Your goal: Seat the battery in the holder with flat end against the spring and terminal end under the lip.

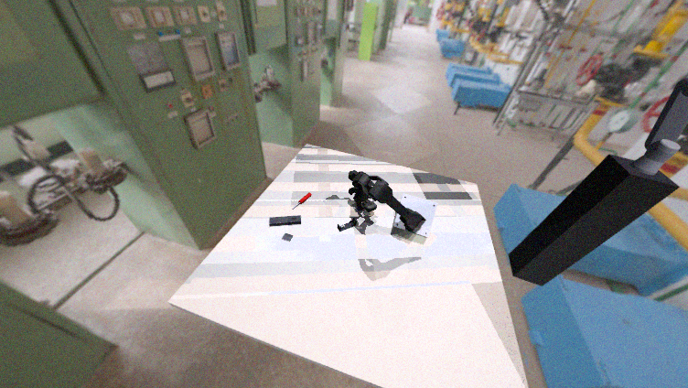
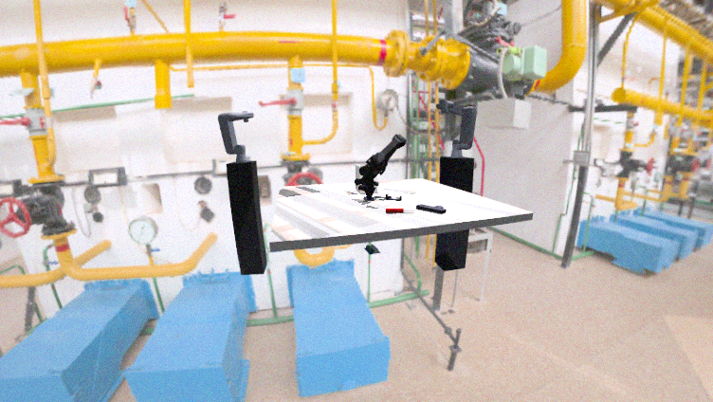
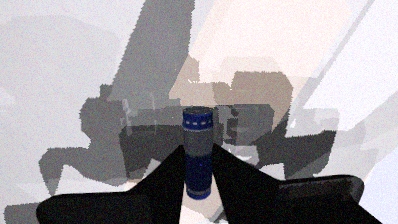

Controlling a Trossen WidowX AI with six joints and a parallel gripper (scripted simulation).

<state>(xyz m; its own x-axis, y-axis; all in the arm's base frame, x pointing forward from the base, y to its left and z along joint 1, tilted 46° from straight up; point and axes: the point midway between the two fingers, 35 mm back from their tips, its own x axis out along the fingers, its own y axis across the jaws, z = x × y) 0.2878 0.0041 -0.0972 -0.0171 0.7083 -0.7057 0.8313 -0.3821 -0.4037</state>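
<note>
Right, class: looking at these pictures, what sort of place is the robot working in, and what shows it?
Most likely an industrial plant or utility hall. Yellow pipes with red valve wheels line the wall, and green control cabinets with gauges and panels stand beside the table.
</note>
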